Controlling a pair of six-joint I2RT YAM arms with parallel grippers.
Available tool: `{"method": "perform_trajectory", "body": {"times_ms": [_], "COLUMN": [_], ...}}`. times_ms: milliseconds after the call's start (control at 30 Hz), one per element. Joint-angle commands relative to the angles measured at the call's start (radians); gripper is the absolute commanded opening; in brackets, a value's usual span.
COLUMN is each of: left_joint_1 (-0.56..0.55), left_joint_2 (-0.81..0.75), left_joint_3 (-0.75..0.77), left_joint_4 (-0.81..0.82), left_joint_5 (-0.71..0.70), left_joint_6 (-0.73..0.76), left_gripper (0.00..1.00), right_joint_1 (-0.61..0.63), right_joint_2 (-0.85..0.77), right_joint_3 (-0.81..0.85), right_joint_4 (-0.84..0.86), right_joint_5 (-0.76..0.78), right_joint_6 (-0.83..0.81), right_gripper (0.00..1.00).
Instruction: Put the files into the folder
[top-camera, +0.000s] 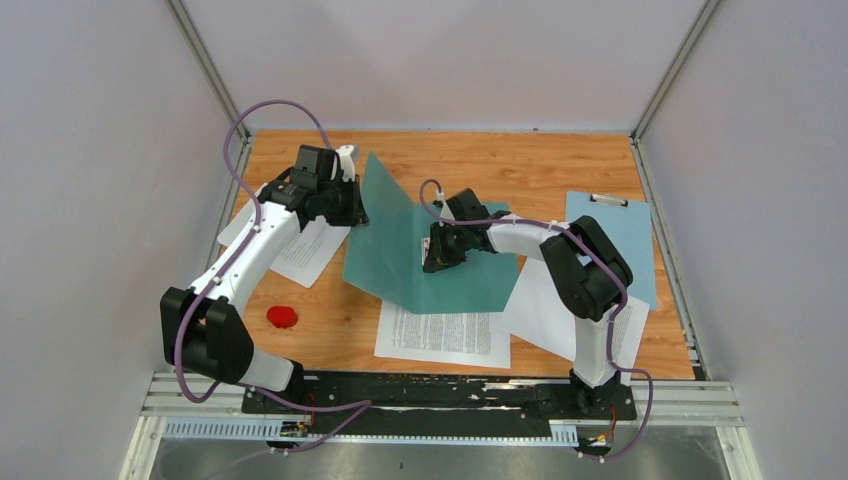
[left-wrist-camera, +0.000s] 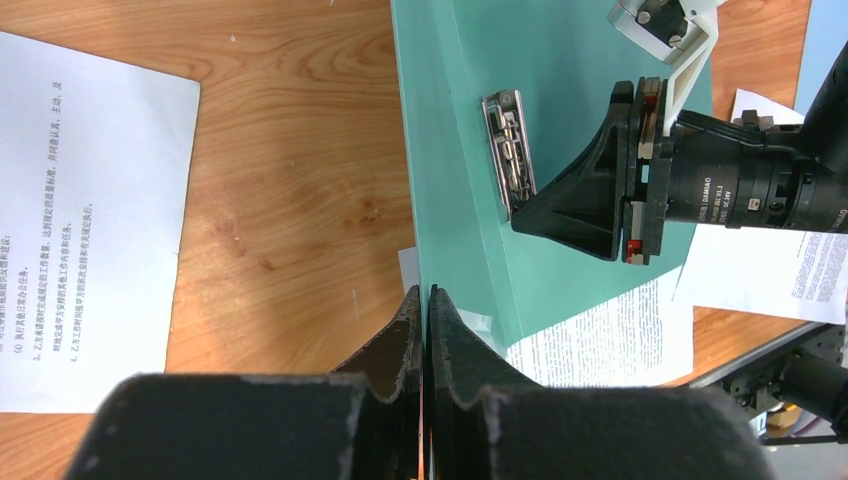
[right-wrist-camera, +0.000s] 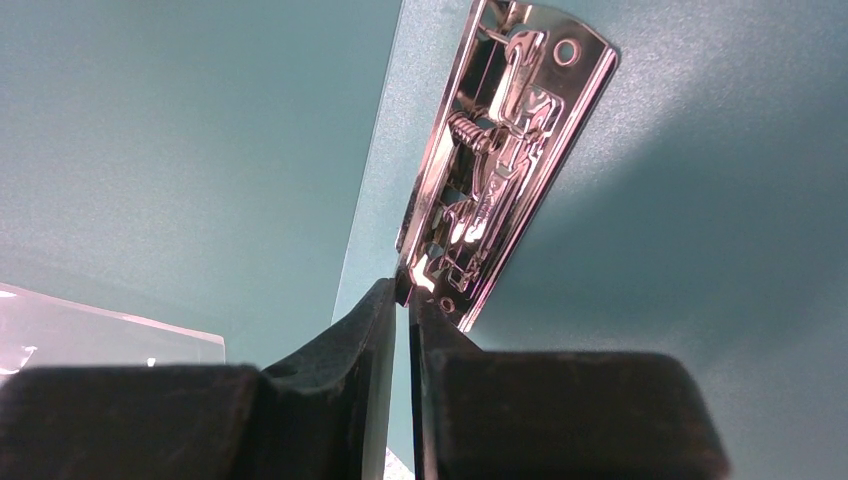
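Nearest, at 6 o'clock, one of the files (top-camera: 443, 335) lies flat by the table's (top-camera: 520, 165) front edge, its far edge under the folder (top-camera: 450, 285). More sheets lie at 4 and 9 o'clock, at least four in all. Their print is mostly too small to read. One small red object (top-camera: 282, 317) sits at 8 o'clock on bare wood.

The single teal folder is at the centre, with one cover flat and the other raised. The left gripper (left-wrist-camera: 425, 292) is pinched on the raised cover's edge. The right gripper (right-wrist-camera: 402, 290) is narrowed to a slit at the lower end of the one metal fastener (right-wrist-camera: 500, 150). I cannot tell if it grips. Its wrist motor (left-wrist-camera: 715, 190) reads DAMIAO.

One blue clipboard (top-camera: 610, 230) lies at 2 o'clock. Bare wood runs along 12 o'clock.
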Motion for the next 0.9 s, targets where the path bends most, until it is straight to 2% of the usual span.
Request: {"method": "perform_trajectory", "body": {"times_ms": [0,100,433,867], "left_joint_1": [0.003,0.003,0.004,0.003], "left_joint_2": [-0.039,-0.039,-0.043,-0.046], "left_joint_3": [0.002,-0.007,-0.02,-0.022], "left_joint_4": [0.019,0.032,0.043,0.044], "left_joint_5": [-0.002,0.001,-0.024,-0.021], "left_joint_6": [0.021,0.013,-0.004,-0.003], "left_gripper": [0.06,0.0,0.0,0.0], "right_joint_1": [0.004,0.0,-0.005,-0.006], "right_joint_2": [0.02,0.014,0.016,0.044], "right_joint_3": [-0.028,-0.025,0.004,-0.009], "right_joint_4": [0.012,0.053,0.105,0.048], "right_joint_5": [0.04,-0.015,-0.078,0.016], "right_joint_6": [-0.025,-0.001,0.06,0.041], "right_gripper": [0.1,0.1,0.17,0.14]}}
